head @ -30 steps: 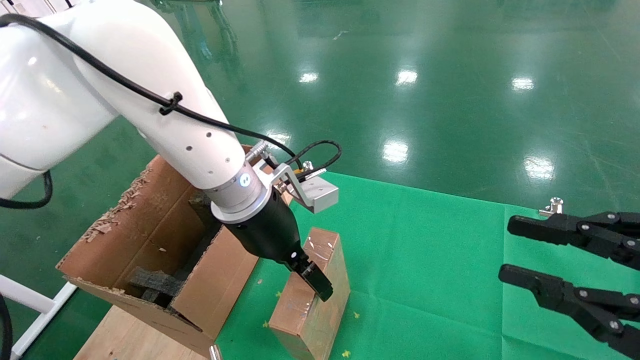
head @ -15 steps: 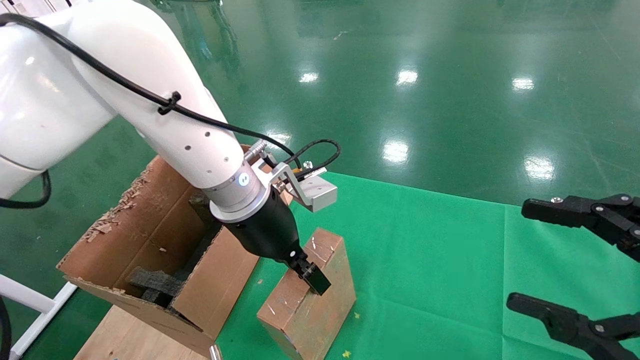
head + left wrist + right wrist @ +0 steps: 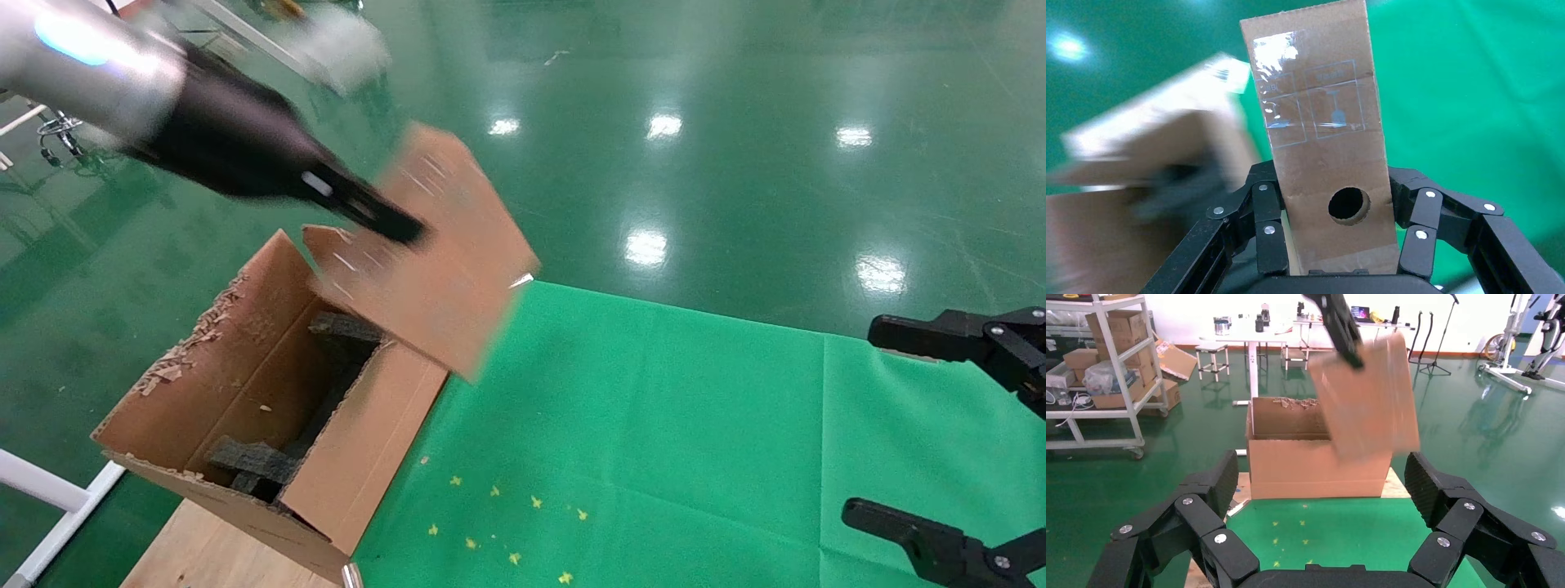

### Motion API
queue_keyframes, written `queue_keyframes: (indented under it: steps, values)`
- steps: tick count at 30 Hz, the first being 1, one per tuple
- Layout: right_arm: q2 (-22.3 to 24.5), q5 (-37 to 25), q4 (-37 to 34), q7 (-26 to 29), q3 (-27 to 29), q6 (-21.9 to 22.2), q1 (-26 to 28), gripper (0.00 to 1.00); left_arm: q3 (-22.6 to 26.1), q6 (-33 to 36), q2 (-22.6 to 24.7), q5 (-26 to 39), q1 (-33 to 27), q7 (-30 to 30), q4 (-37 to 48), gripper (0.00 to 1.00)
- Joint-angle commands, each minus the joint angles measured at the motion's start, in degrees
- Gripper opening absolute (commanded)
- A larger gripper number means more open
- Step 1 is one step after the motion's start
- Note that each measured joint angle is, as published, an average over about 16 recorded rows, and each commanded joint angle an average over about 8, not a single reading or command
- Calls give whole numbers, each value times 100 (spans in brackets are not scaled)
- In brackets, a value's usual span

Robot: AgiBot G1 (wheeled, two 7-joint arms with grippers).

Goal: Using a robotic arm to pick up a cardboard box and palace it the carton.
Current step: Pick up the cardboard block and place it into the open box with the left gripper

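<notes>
lifted off mat — cardboard box (image 3: 441, 261) | left gripper (image 3: 384, 220) clamps it | above carton (image 3: 270, 392)

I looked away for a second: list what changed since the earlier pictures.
The left gripper has closed on the cardboard box, lifted it off the green mat and swung it above the carton. The right gripper has spread wider near the mat's right edge. The carton stayed put.
</notes>
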Motion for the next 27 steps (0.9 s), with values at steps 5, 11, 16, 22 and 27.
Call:
queue_keyframes:
  steps: [5, 11, 16, 22, 27]
  values:
    - [0, 0, 0, 0, 0, 0, 0, 100, 156, 207, -598, 503, -566, 496, 65, 0]
    - [0, 0, 0, 0, -1, 0, 0, 100, 634, 145, -1049, 653, -501, 928, 353, 0]
    - [0, 1, 0, 0, -1, 0, 0, 100, 841, -197, -1270, 648, -172, 1280, 566, 0]
    - [0, 1, 0, -1, -1, 0, 0, 100, 955, -914, -1361, 673, 319, 1676, 976, 0]
    - [1, 1, 0, -1, -2, 1, 0, 100, 1033, -1425, -1278, 602, 719, 2120, 1635, 0]
